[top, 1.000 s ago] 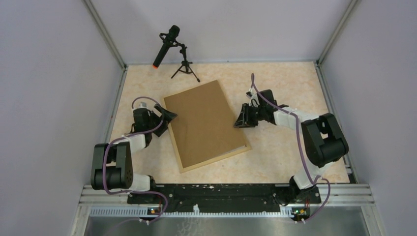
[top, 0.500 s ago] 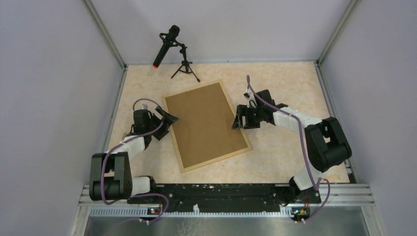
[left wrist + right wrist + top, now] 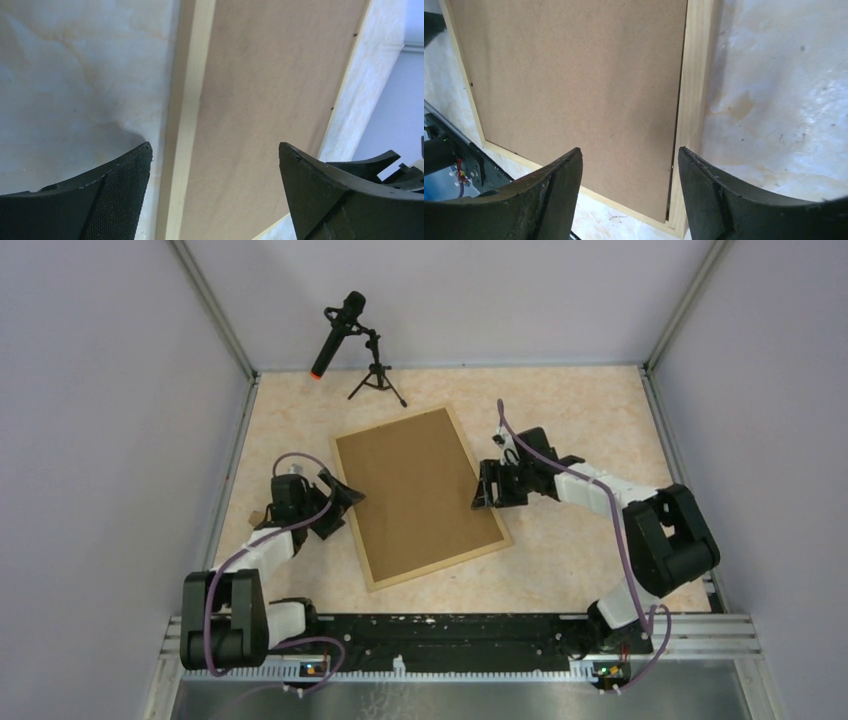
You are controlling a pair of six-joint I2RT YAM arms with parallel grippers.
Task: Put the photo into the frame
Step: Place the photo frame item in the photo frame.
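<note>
Settled flat since its earlier tilt: backing board (image 3: 418, 495), inside frame (image 3: 440, 563) on worktop (image 3: 585, 410). Contents: photo unseen, likely beneath board. Flanking frame's long rails: left pincer (image 3: 337, 498), drawn back, and right pincer (image 3: 484, 488), both spread, empty, probably after seating board.

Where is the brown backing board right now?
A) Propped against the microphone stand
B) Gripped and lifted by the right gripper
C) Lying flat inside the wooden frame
C: the backing board lies flat within the light wood rails of the frame, while the left gripper and right gripper are both open, holding nothing.
</note>
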